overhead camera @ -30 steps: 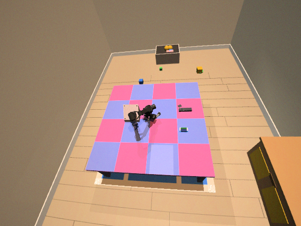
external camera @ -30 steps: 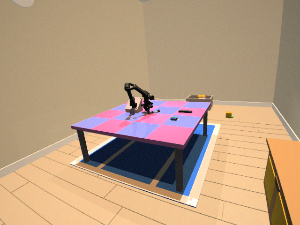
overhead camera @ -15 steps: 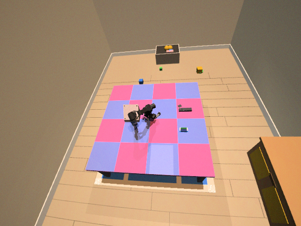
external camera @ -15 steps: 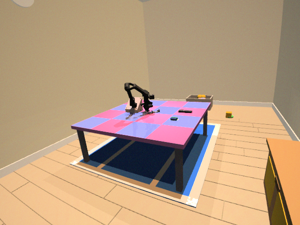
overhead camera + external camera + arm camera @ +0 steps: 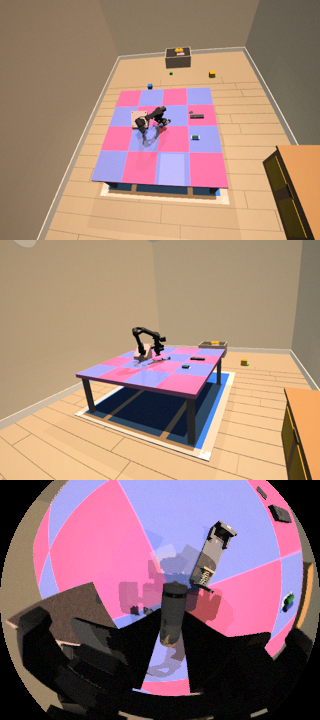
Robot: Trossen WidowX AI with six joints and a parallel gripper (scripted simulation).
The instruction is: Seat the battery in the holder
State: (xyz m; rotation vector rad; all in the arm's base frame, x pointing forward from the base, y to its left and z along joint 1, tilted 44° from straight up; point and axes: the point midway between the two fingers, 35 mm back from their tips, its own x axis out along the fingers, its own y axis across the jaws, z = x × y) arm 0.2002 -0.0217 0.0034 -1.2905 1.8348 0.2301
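The battery (image 5: 173, 612), a dark grey cylinder with a black band near its far end and a copper-coloured near end, is between the fingertips. My gripper (image 5: 171, 613) (image 5: 158, 354) is shut on it. Its height above the table is hard to tell. The holder (image 5: 210, 550) (image 5: 167, 121) (image 5: 166, 358) lies empty on the table, ahead and to the right of the battery in the wrist view, slanted. Its coil spring (image 5: 205, 577) is at the near end and its dark lip (image 5: 223, 531) at the far end. Battery and holder are apart.
A black bar (image 5: 196, 116) (image 5: 197, 358) (image 5: 280, 513) and a small grey plate (image 5: 191, 112) (image 5: 261, 492) lie at the right. A green and blue object (image 5: 195, 137) (image 5: 185, 366) (image 5: 288, 602) lies nearer the front. The beige wedge block (image 5: 135, 113) (image 5: 147, 349) (image 5: 65, 612) stands by the arm's base.
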